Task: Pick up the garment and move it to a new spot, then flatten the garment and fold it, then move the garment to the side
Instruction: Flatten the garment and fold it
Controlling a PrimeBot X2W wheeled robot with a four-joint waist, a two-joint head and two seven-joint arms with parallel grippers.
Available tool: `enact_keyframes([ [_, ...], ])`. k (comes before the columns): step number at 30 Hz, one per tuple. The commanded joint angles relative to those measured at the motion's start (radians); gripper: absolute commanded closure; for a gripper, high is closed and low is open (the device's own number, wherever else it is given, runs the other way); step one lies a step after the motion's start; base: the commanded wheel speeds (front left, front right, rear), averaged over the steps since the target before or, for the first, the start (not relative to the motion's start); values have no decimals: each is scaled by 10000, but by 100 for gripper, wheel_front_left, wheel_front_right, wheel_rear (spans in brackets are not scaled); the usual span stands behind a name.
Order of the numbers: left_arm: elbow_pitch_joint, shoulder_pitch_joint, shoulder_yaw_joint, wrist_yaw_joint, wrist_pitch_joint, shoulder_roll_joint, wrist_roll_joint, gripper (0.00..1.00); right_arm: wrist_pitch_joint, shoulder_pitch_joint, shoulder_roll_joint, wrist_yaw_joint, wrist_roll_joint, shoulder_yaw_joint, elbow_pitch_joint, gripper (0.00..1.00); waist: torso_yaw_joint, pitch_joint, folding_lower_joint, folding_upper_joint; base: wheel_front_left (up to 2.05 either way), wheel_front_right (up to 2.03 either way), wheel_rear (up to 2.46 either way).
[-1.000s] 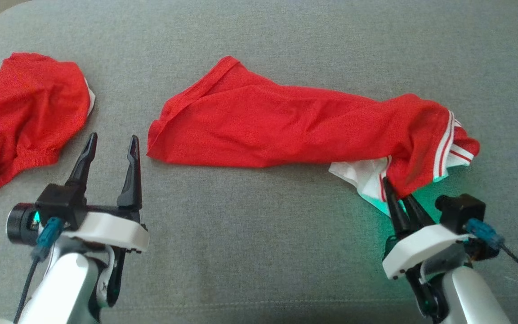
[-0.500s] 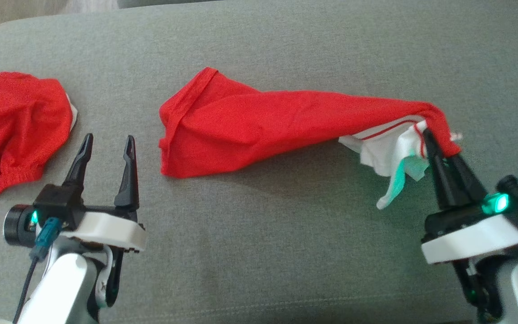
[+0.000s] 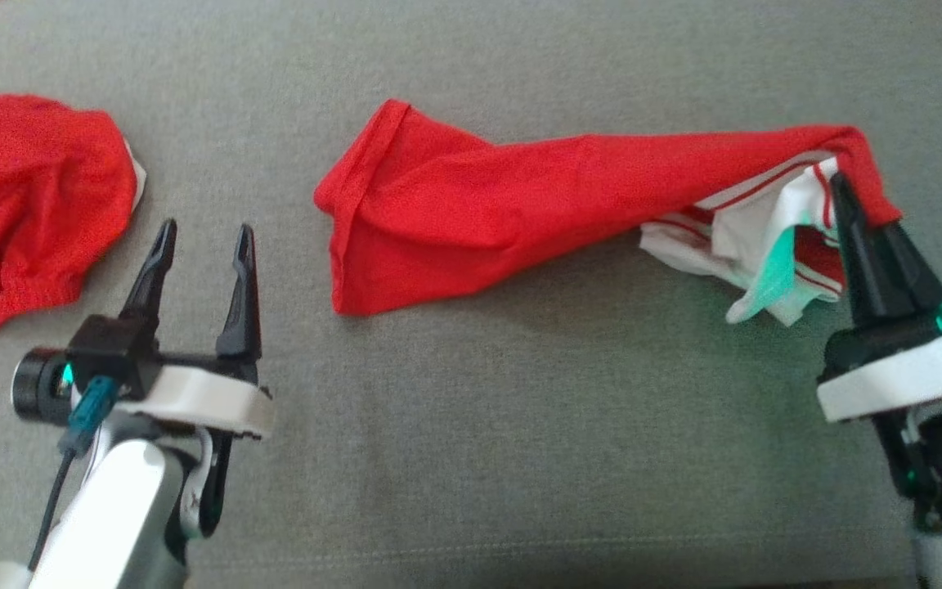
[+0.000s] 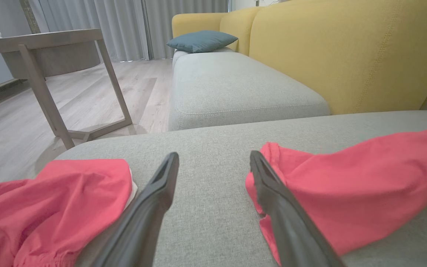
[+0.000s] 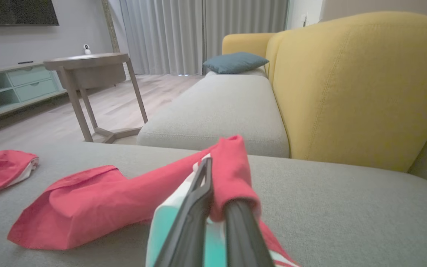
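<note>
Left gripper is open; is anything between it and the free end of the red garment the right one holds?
Nothing visible: bare grey cushion lies between the left gripper and the free end of the garment. The right gripper is shut on its other end. A second red garment lies further left, off that path.

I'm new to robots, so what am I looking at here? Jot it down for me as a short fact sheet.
Surface: grey sofa cushion
Main item: red garment with white striped trim, stretched out, one end lifted
Right tool: shut on the lifted end
Left tool: open, holding nothing
Also there: second red garment, crumpled at the far left
</note>
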Motion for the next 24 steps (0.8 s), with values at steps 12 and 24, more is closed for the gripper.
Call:
enact_keyframes([
  [12,-158,-1540,42,-264,-102,-175,378,0,-181,-2020,-1306,75,721,-318,2205,100,497,1585,0,-1,0,0,0],
  [24,208,-2067,-62,-525,-129,-483,601,0,-1015,-3125,-2471,75,1303,-253,4802,0,484,1885,0,-1,0,0,0],
])
